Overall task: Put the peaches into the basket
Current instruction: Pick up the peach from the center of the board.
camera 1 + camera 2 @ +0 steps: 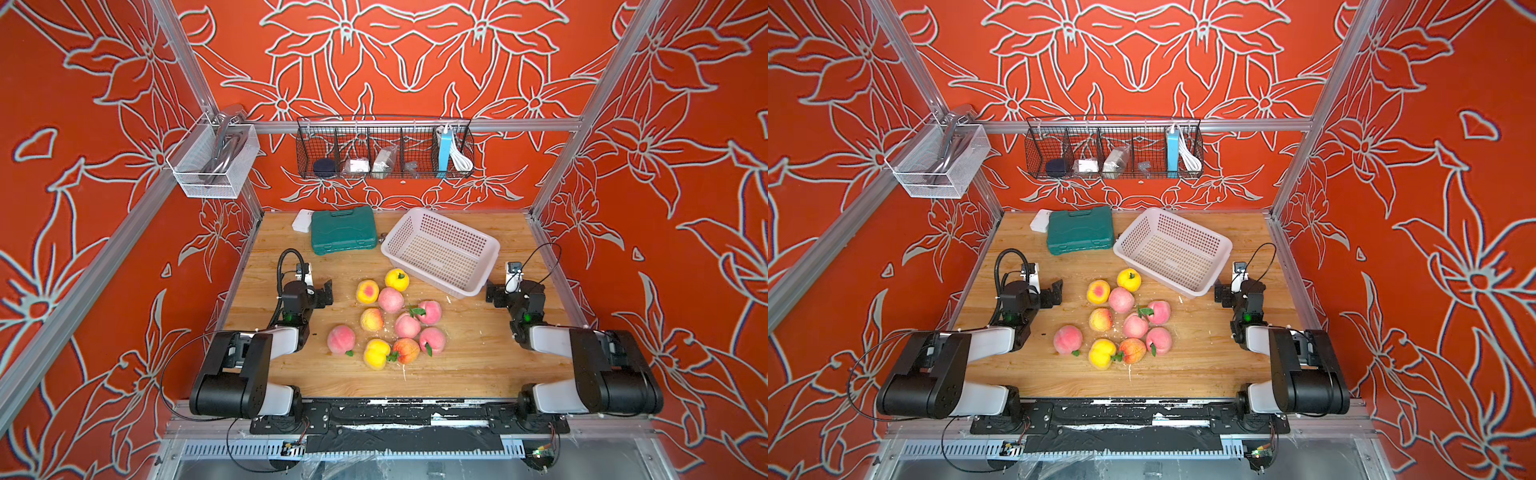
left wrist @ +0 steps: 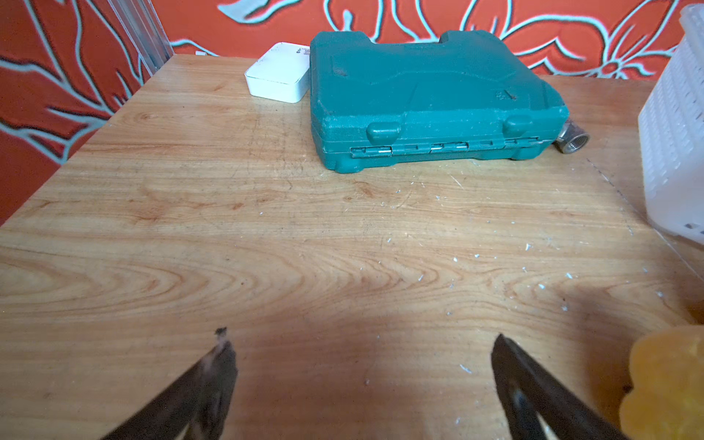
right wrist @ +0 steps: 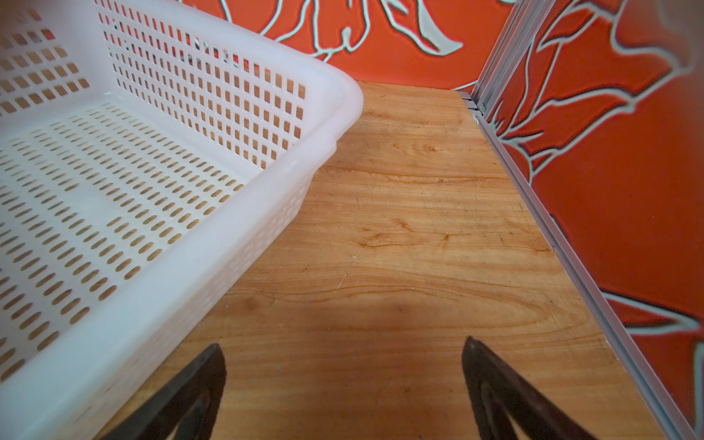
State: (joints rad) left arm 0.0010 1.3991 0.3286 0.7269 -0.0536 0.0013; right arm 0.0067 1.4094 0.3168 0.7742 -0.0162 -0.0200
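Several peaches lie loose in a cluster at mid table in both top views, from a yellow one (image 1: 397, 279) (image 1: 1128, 279) near the basket to a pink one (image 1: 341, 339) at the front left. The pale pink basket (image 1: 400, 237) (image 1: 1133, 237) stands empty at the back right. My left gripper (image 1: 328, 293) (image 2: 360, 337) is open over bare wood left of the cluster, with a yellow-orange peach (image 2: 666, 384) just beside one finger. My right gripper (image 1: 494, 293) (image 3: 342, 343) is open and holds nothing, beside the basket's near corner (image 3: 324, 125).
A green tool case (image 1: 344, 230) and a white box (image 1: 302, 220) lie at the back left, with a metal fitting (image 2: 571, 139) by the case. A black wire rack (image 1: 384, 149) and a white mesh bin (image 1: 212, 162) hang on the frame. Aluminium rails edge the table.
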